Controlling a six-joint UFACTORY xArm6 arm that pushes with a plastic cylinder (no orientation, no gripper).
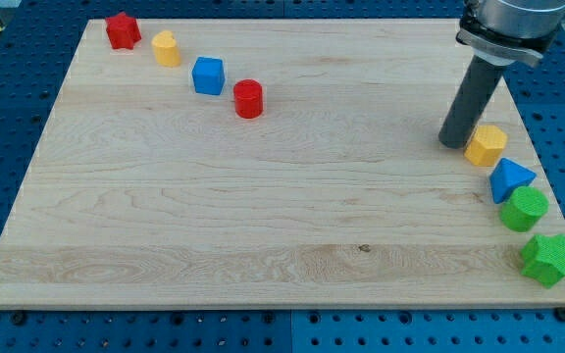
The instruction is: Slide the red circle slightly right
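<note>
The red circle [248, 99] stands on the wooden board [263, 216] in the upper left part of the view, last in a diagonal row after a red star [122, 30], a yellow block [166, 47] and a blue cube [208, 75]. My tip [453, 144] rests on the board far to the view's right of the red circle, just left of a yellow hexagon [486, 145] and close to touching it.
Below the yellow hexagon, along the board's right edge, lie a blue triangle [510, 179], a green circle [525, 209] and a green star [549, 259]. A blue perforated table [8, 118] surrounds the board.
</note>
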